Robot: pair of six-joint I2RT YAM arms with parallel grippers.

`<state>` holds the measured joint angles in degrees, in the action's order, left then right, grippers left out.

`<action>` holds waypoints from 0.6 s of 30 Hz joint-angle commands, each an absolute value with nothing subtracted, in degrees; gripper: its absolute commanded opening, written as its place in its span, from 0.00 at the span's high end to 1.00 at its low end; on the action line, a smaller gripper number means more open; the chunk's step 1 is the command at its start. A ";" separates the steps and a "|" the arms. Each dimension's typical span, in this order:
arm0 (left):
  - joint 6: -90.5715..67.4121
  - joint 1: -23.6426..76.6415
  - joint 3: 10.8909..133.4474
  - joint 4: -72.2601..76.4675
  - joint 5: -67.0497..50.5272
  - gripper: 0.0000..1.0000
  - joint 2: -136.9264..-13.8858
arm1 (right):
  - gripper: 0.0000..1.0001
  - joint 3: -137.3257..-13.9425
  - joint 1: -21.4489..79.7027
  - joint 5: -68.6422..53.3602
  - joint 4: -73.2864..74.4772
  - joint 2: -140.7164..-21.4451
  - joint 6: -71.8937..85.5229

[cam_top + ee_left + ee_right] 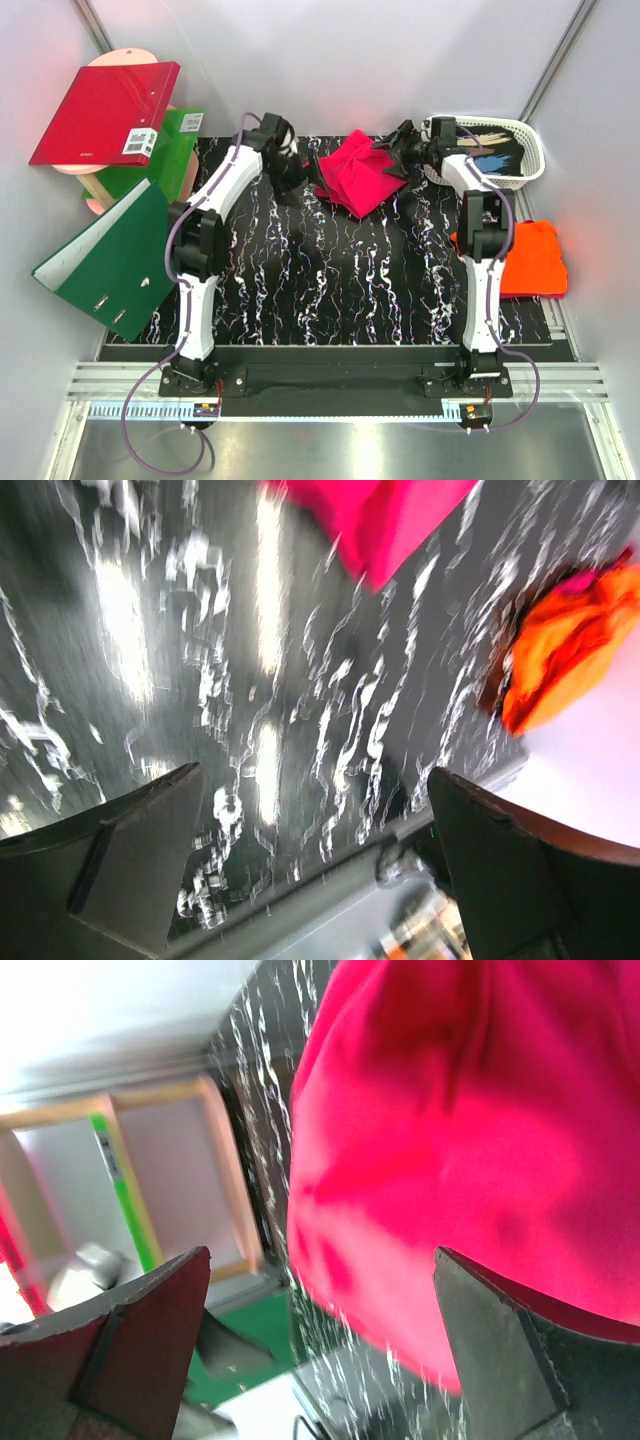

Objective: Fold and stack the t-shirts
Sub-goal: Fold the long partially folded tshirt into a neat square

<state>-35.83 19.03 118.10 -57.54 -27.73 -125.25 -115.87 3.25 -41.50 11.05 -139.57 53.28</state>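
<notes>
The magenta t-shirt lies bunched at twelve o'clock on the marbled table, with the left gripper at its nine and the right gripper at its three (both splayed wide, grasping nothing), and the orange t-shirt at the table's three o'clock.

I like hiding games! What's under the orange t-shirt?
A thin purple-pink edge peeks out under the orange t-shirt; the rest is covered, so I can't tell what it is.

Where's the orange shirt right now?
In the top view, the orange t-shirt lies at the right edge of the table, just right of the right arm and nearer the bases than the white basket.
</notes>
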 commanded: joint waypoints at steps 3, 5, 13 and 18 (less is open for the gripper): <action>-31.65 19.16 133.74 -54.67 -17.85 0.01 -131.21 | 0.00 -105.56 2.02 -31.31 18.35 -117.61 38.25; -30.50 19.77 136.22 -54.75 -15.92 0.01 -134.45 | 0.00 -104.42 1.93 -28.75 24.50 -115.14 34.03; -31.99 20.57 139.48 -49.06 -16.25 0.01 -142.82 | 0.00 -104.33 1.85 -22.06 39.63 -116.45 28.13; -35.85 21.36 139.66 -41.76 -19.69 0.01 -143.53 | 0.00 -102.48 1.85 -23.46 39.81 -115.84 28.04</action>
<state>-32.99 20.78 137.10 -50.48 -17.06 -145.53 -103.22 1.98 -24.43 36.03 -116.49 30.46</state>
